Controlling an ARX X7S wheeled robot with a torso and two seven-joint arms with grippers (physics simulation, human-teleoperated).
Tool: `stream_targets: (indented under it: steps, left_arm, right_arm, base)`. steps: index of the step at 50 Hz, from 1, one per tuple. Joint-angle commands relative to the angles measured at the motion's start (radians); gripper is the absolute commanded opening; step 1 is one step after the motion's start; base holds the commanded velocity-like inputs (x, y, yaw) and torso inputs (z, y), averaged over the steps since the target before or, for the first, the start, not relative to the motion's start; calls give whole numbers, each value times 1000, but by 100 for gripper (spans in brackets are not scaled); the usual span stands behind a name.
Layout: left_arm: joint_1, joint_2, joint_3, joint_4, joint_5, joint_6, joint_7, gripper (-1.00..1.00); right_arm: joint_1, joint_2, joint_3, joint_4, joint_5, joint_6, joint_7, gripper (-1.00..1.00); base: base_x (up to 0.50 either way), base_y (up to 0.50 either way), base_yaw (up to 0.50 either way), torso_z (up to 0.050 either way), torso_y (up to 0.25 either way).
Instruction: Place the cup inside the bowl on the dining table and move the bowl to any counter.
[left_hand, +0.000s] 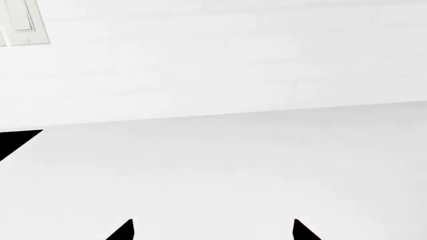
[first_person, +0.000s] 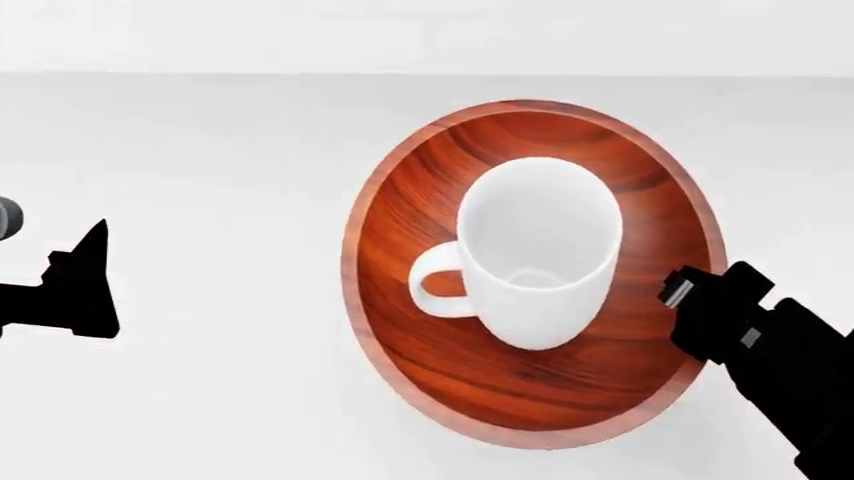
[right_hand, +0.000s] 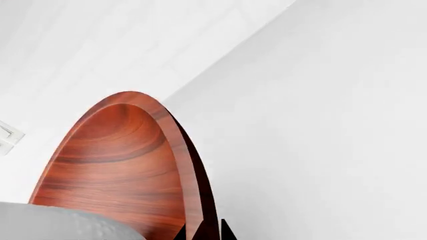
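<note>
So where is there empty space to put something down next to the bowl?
The widest bare patch of white surface lies between the left pincer and the bowl. A narrower bare strip runs behind the bowl, up to the wall. It is crowded on the bowl's right, where the right pincer sits at the rim. The cup fills the bowl's middle.

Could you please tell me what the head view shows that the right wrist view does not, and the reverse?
Only the head view shows the whole cup upright in the bowl, its handle, and the left claw off to the side, away from the bowl. Only the right wrist view shows the right claw closed on the bowl's rim, one tip inside and one outside, plus a wall plate. Both share the bowl, part of the cup and the white surface.
</note>
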Motion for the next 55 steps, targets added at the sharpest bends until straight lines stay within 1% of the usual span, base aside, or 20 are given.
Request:
stream_targets:
  steps: [1,15,25,27,44,55]
  left_arm:
    - [2,2,-6,-6,2,31,3,100]
    - [3,2,-5,-10,-1,39,2,100]
    - [12,-5,-13,-12,-5,46,4,100]
    - [14,-4,-11,-10,-6,44,3,100]
    - [18,-4,-8,-2,-11,41,-7,100]
    - [15,-7,-8,-11,-13,47,-5,100]
  right_arm:
    - [-1,-4,23,-11,9,-11,-19,-100]
    - [-5,-9,14,0,16,-3,-16,-100]
    - [-22,-42,-16,63,-27,-22,-55,-100]
    - [-32,-51,-9,73,-28,-37,-41,-100]
    - [-89,-56,-17,75,-40,-46,-80,-100]
    - [-80,-58,-29,88,-44,-38,-67,-100]
  base:
    - [461,0,0,0,0]
    - [343,0,0,1,2]
    - [181,0,0,0,1]
    - [53,0,0,0,5]
    - [0,0,0,0,1]
    - [0,0,0,0,0]
